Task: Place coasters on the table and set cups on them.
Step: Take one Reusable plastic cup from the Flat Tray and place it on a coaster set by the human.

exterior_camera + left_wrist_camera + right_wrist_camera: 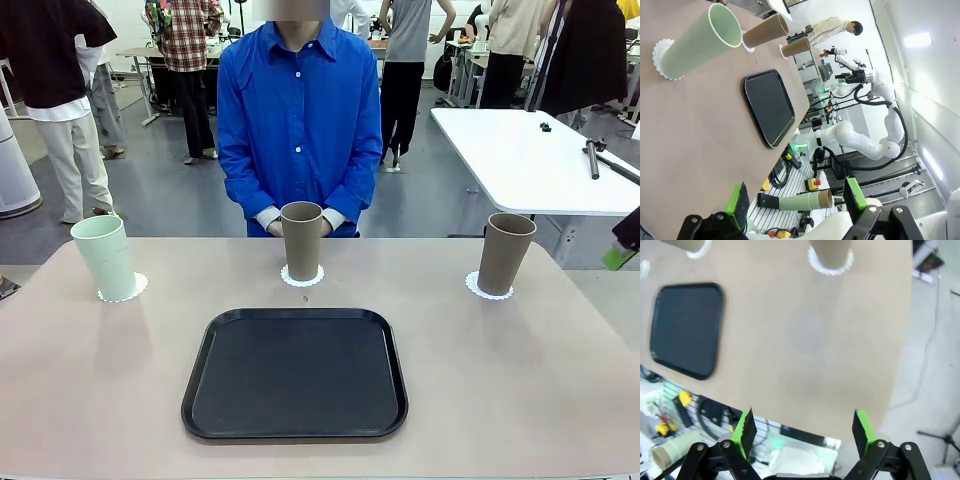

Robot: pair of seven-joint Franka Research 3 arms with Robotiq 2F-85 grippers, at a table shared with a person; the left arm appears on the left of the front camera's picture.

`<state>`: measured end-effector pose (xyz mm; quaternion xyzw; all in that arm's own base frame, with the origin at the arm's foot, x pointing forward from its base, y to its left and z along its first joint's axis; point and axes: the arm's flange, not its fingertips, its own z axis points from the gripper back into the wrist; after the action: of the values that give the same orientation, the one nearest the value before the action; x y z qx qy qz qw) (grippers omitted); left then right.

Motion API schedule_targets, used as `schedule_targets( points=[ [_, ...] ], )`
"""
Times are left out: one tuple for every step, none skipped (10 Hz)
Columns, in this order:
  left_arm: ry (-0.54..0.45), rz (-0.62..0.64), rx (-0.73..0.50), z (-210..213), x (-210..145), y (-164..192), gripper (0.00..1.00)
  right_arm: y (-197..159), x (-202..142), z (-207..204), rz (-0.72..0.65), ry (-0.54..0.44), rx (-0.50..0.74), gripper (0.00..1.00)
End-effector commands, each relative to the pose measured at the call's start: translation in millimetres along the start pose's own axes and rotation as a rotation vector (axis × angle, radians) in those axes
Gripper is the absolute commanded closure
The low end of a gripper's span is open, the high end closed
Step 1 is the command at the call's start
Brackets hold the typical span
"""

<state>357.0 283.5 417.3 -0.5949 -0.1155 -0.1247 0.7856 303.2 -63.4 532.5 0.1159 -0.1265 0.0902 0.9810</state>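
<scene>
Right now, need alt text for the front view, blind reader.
Three cups stand on white coasters along the far side of a tan table: a mint green cup at left, a brown cup in the middle, another brown cup at right. An empty black tray lies nearer the camera, and a person in a blue shirt stands behind the middle cup.

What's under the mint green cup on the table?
A white scalloped coaster lies under the mint green cup, on the table. Just its rim peeks out around the cup's base; the middle of the coaster is covered by the cup.
</scene>
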Motion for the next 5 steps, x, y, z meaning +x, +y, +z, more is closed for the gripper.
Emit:
schedule_targets(
  points=[
    [-0.001, -0.004, 0.003, 1.2, -0.7, -2.8, 0.0, -53.3, -2.3, 15.1, -0.031, -0.139, 0.435, 0.0],
    [-0.001, -0.004, 0.003, 1.2, -0.7, -2.8, 0.0, -85.2, -6.3, 19.6, -0.089, -0.179, 0.567, 0.0],
    [-0.001, -0.004, 0.003, 1.2, -0.7, -2.8, 0.0, -121.2, -15.2, 17.3, -0.136, -0.211, 0.676, 0.0],
    [-0.001, -0.004, 0.003, 1.2, -0.7, -2.8, 0.0, -151.8, -21.9, 5.4, -0.165, -0.233, 0.74, 0.0],
    [-0.001, -0.004, 0.003, 1.2, -0.7, -2.8, 0.0, -181.1, -31.3, -8.7, -0.197, -0.272, 0.812, 0.0]
  ],
)
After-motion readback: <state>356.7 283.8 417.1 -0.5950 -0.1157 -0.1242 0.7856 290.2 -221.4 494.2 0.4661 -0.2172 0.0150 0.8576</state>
